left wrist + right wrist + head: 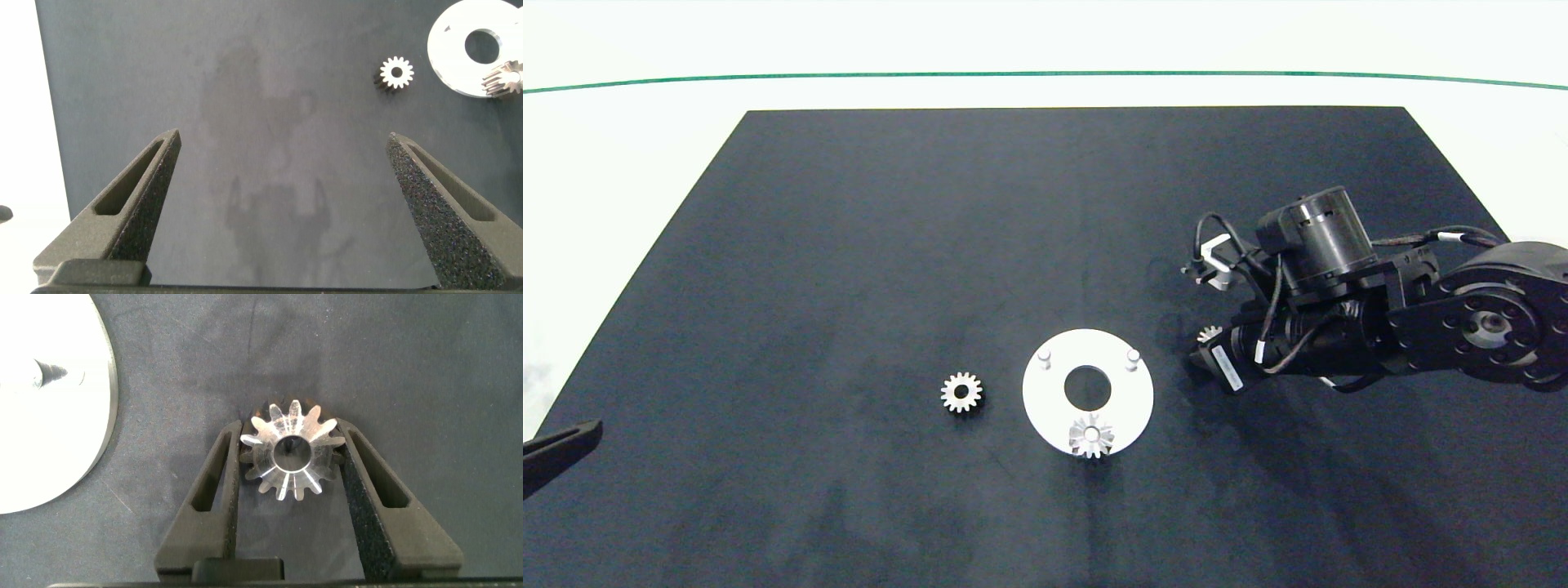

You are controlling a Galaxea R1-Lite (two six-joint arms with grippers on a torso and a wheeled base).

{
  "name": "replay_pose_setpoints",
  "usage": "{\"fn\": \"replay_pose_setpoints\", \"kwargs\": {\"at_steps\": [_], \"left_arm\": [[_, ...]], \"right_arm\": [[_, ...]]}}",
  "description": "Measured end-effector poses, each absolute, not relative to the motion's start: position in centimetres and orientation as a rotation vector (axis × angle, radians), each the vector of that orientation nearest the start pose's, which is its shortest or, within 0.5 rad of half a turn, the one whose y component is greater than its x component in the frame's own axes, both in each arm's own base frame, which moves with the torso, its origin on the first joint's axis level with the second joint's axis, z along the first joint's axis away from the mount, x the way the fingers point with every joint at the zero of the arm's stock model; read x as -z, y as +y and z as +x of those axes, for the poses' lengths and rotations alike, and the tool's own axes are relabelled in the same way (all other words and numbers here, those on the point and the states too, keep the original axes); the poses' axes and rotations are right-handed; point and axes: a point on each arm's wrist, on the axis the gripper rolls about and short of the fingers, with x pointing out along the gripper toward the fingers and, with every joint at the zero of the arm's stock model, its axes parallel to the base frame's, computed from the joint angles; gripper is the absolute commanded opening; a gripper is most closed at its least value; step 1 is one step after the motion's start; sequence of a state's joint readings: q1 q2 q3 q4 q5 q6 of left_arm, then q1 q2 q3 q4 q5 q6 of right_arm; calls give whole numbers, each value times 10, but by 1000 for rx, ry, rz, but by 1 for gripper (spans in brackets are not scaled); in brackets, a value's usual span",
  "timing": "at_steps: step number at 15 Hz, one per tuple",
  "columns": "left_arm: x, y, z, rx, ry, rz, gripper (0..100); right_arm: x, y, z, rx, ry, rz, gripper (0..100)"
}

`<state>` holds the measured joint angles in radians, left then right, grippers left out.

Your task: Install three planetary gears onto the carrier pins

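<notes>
Second gear in hand, by my reading: one small silver toothed metal gear [1091, 436] already sits on the near peg of the flat round white disc [1045, 400], which lies mid-desk on the black mat [849, 245]. Two short whitish carrier pins stand bare, the far-left one [1045, 358] and the far-right one [1132, 358]. My right claw [288, 453] is just right of the disc, fingers clamped on a second silver gear [291, 457], one finger on each flank of the teeth; its centre hole faces the wrist camera and looks unobstructed. In the head view only a sliver of that gear [1207, 333] peeks out past the wrist. Third silver gear [962, 393] lies flat on the mat just left of the disc, untouched. Left claw [282, 208] is parked at the near-left edge of the desk, fingers wide apart, holding nothing. Next move, as I judge it: carry the gripped gear left over the disc to the far-right pin, the closest bare one, centre the bore on the peg, lower straight down, then release. Alignment is the hard part; the bore looks only a little wider than the pin, and I cannot tell from here whether the gear is held level.
</notes>
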<state>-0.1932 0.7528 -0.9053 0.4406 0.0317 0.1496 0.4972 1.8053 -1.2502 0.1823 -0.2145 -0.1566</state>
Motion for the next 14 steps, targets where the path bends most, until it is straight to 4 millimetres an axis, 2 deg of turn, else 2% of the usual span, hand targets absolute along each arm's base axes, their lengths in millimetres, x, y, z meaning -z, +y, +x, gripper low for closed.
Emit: {"fn": "replay_pose_setpoints", "kwargs": {"at_steps": [14], "left_arm": [[-277, -7, 40, 182, 275, 180, 100]], "right_arm": [[-194, 154, 295, -324, 678, -409, 4]]}}
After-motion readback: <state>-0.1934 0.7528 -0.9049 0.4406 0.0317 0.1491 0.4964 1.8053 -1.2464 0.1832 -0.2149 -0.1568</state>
